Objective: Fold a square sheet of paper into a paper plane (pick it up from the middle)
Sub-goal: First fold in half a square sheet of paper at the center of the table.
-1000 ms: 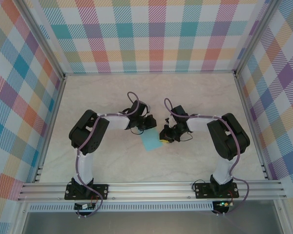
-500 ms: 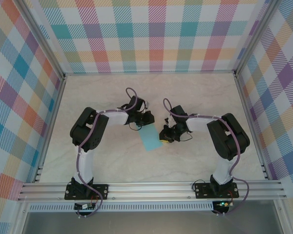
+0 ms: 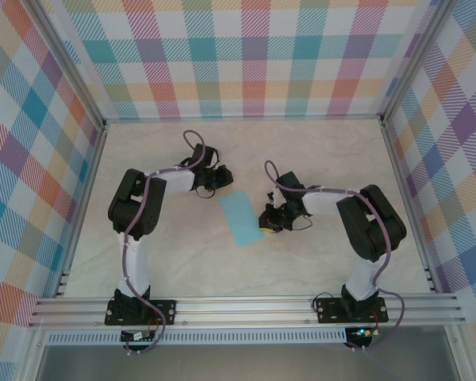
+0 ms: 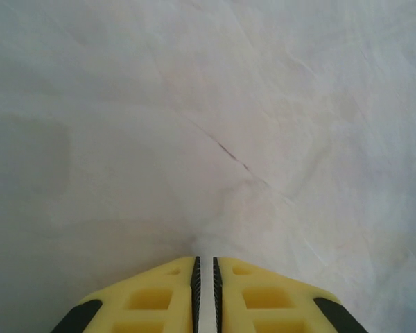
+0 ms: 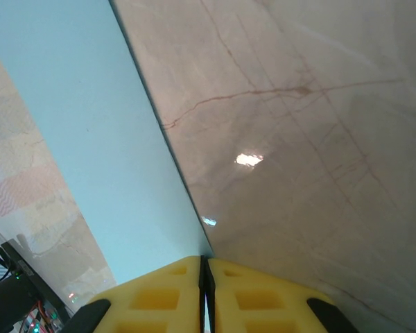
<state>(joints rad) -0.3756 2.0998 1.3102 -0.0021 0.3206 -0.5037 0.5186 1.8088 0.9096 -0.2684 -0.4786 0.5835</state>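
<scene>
The pale, marble-patterned table (image 3: 325, 155) is being bounded on three sides by checked walls (image 3: 254, 55). The left arm (image 3: 135, 210) is being held bent, reaching away from the near edge and then inward toward the table's middle. The right arm (image 3: 373, 222) is being held in a mirrored bend, its wrist pointing leftward. Between the two wrists the light-blue paper (image 3: 242, 218) is lying on the table as a slanted oblong, longer than it is wide, its long sides running from far-left to near-right.

The right fingers (image 3: 267, 226) are being pressed against the paper's right long edge, close to its near corner. In the right wrist view the right fingers (image 5: 159, 295) are being held together, and the paper (image 5: 83, 118) is being clamped by its edge. The straight blue edge is running directly into the seam between the two yellow pads, with the sheet spreading off to the left and bare table to the right.

The left fingers (image 3: 220, 176) are being held clear of the paper, beyond its far-left corner, with a strip of bare table between. In the left wrist view the left fingers (image 4: 152, 302) are being held slightly parted, with a thin slit of table showing between them. Nothing is being gripped by them, and bare table is lying ahead.
</scene>
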